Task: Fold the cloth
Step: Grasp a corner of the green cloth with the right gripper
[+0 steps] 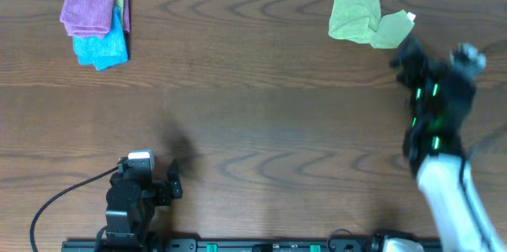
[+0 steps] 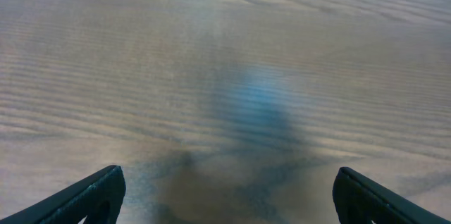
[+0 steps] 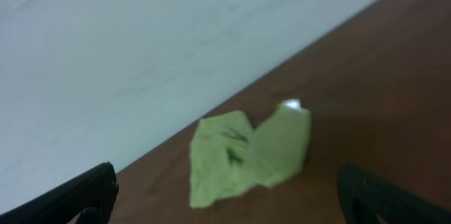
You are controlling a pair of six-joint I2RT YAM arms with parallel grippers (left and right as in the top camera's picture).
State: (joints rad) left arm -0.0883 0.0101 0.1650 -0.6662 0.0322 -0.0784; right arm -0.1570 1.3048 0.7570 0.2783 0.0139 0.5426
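Two pincers, both spread and empty. Left pincer point(image 2: 225, 197) hangs low over bare desk point(image 1: 261, 125) at the near left. Right pincer point(image 1: 404, 51) is moving high above the desk near the cloth point(image 1: 363, 17), not touching it.

Cloth lies at the far right of the desk, close to the back edge, well apart from the purple cloth point(image 1: 91, 8) and bright blue cloth point(image 1: 103, 47) stacked far left.

Risks, as judged:
- Cloth is crumpled into two bunched lobes. A pinch into the heap would likely catch several layers, and any fold would then come out crooked.
- Back edge is near. A push instead of a lift could shove the cloth off.
- Left arm is far away, so a one-sided pull would drag the cloth rather than spread it.

Long axis runs roughly left to right in the overhead view, dipping slightly at the right. The end with the white tag point(image 1: 410, 17) points right, toward the right pincer.
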